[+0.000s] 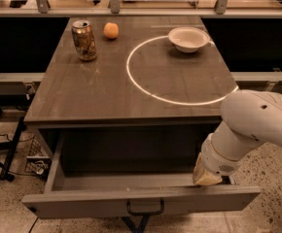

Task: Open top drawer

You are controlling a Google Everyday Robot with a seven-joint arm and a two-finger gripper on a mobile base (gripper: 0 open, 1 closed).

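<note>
The top drawer (141,201) stands pulled far out from under the brown tabletop. Its flat grey front faces me, with a dark loop handle (145,208) at the centre. The deep grey box inside looks empty. My white arm (257,125) reaches in from the right. Its gripper (206,176) sits at the drawer's right end, just behind the front panel, low inside the box. The fingers are visible below the wrist.
On the table top (107,91) stand a drink can (84,40) at back left, an orange (111,30) beside it, and a white bowl (188,38) at back right. A bright ring of light (131,76) lies on the surface. Cables and a stand leg (12,149) are on the floor left.
</note>
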